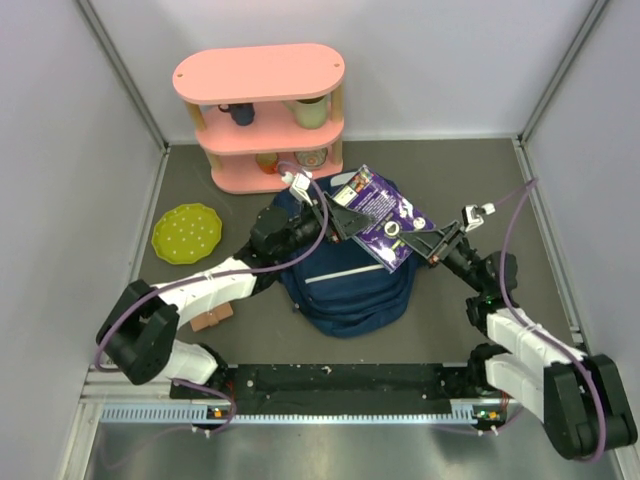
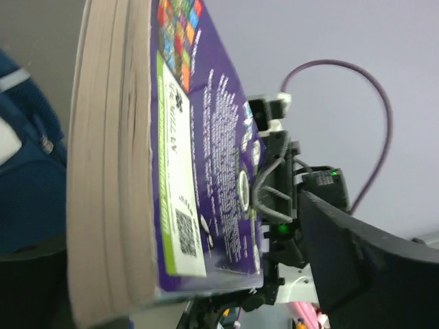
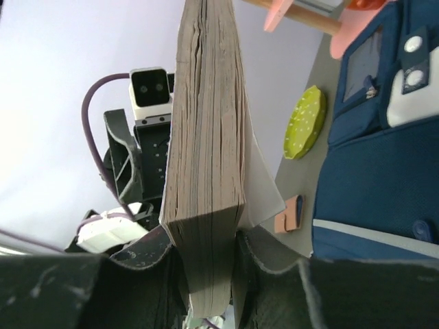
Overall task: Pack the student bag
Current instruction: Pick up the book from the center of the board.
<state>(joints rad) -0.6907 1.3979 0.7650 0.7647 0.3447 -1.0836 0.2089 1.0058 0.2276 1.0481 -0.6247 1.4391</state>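
Purple book (image 1: 385,215), QR-code label (image 2: 184,229), text illegible

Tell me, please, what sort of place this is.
Probably a robot test cell, not a real schoolroom: plain white walls box in a grey table, two arms are bolted to a rail at its near edge, and a pink shelf, a book and the student bag look like props.

Pale walls (image 1: 430,60) enclose a grey floor (image 1: 500,190) with a pink shelf (image 1: 258,72).
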